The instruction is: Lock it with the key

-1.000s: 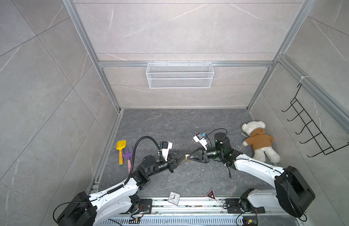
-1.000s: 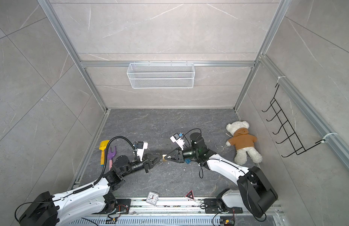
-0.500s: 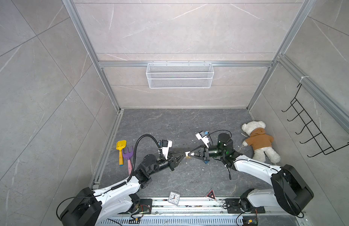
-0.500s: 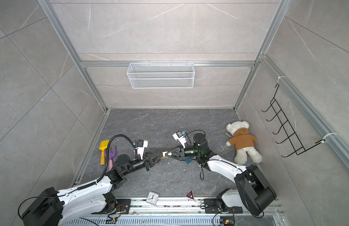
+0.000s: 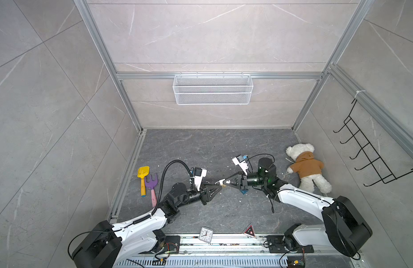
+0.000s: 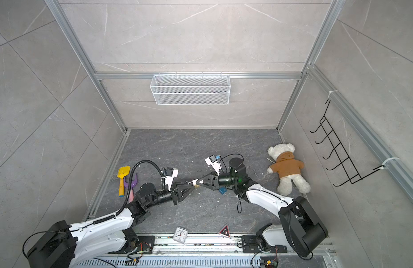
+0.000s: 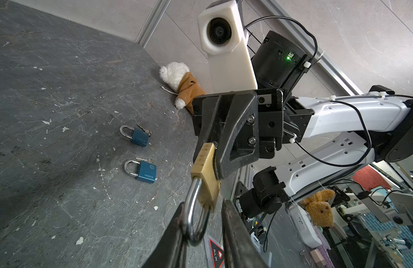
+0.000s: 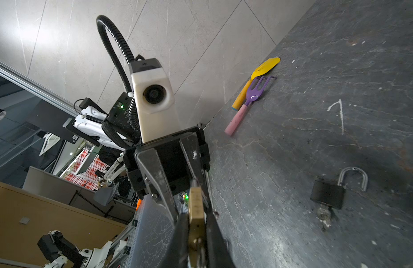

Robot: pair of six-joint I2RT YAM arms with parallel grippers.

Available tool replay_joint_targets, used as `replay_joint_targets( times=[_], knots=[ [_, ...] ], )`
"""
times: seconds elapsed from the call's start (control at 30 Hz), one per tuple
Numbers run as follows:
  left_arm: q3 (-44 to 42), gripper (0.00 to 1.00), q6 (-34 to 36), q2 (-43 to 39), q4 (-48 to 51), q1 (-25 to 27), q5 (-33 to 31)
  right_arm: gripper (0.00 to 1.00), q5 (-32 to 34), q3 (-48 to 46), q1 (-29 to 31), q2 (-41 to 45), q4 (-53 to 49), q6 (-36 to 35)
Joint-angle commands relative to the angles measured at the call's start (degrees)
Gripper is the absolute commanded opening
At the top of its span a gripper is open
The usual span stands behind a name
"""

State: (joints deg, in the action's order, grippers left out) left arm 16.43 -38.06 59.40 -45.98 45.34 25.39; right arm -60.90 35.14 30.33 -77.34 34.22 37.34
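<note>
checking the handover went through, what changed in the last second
The right gripper closed on the body of the brass padlock, and the left gripper, which held it, opened; its jaws stand apart around the steel shackle. The white teddy bear in a brown hoodie and the yellow toy shovel lie unmoved.

Brass padlock (image 7: 204, 171) w/ silver shackle (image 7: 193, 208); yel. shovel (image 5: 143, 172), purple rake (image 5: 151, 181)

Robotics lab test cell, grey stone-look wall panels (image 5: 212, 34) in silver aluminium framing (image 5: 219, 75), white-and-black robot arms (image 5: 140, 224) bolted to a metal rail with exposed wiring (image 5: 224, 241), further black robot rigs beyond the enclosure (image 8: 59, 246).
</note>
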Motion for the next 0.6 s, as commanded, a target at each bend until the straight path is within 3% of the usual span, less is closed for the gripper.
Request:
replay_joint_targets(
  times=[0.0,0.27,0.57],
  knots=[
    [1.6,0.3,-0.5,2.1,-7.4,0.1,3.0,0.0,1.4,-0.1,-0.3,0.7,3.4,0.4],
    [2.9,0.3,-3.6,8.1,-15.0,-0.1,4.6,0.0,1.6,-1.9,-0.3,1.6,5.2,1.2],
    [3.0,0.32,-2.9,6.9,-13.2,-0.8,6.1,0.0,1.1,-2.4,-0.5,2.9,4.0,0.5]
  ],
)
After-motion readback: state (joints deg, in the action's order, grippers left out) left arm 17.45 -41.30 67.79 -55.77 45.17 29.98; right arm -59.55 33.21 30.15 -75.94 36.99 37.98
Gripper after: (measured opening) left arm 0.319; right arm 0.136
